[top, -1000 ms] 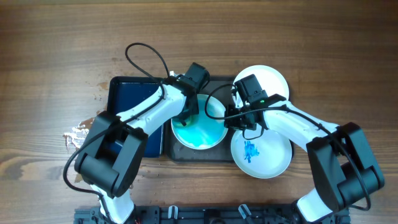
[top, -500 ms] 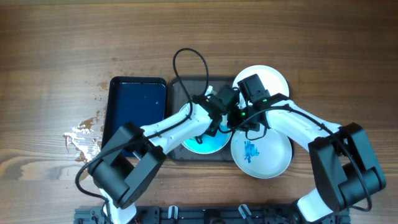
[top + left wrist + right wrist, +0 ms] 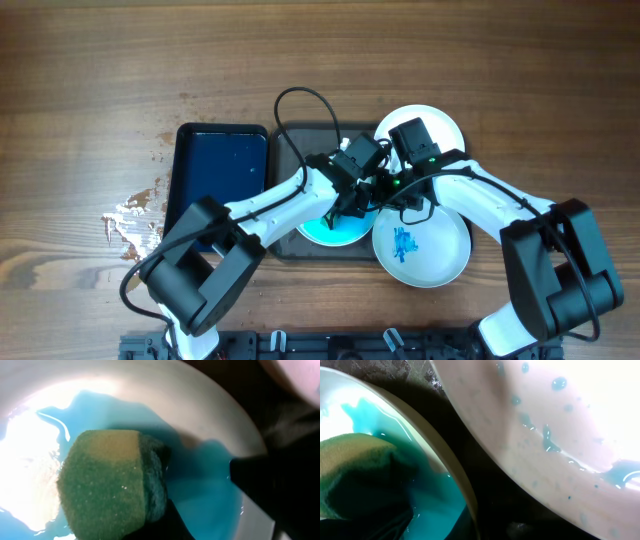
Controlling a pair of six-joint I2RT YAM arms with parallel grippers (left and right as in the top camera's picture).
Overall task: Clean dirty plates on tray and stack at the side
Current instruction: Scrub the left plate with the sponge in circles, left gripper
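A white dirty plate (image 3: pixel 332 233) flooded with blue wash lies on the dark grey tray (image 3: pixel 300 150). My left gripper (image 3: pixel 350 208) is shut on a green sponge (image 3: pixel 105 480) and presses it into the blue wash (image 3: pixel 200 475). My right gripper (image 3: pixel 385 195) is shut on that plate's right rim (image 3: pixel 447 465), which runs down between its jaws. A second dirty plate (image 3: pixel 425 250) with a blue smear lies at the front right. A third plate (image 3: pixel 440 125) lies behind it. The sponge (image 3: pixel 355 460) also shows in the right wrist view.
A smaller dark blue tray (image 3: pixel 215 170) lies left of the grey tray. Pale splashes (image 3: pixel 125 215) mark the wood tabletop further left. Both arms cross over the middle plate, their wrists close together. A droplet-speckled plate (image 3: pixel 545 420) fills the right wrist view's upper right.
My left gripper has swept the sponge from the plate's left side to its middle. The right arm has barely moved.
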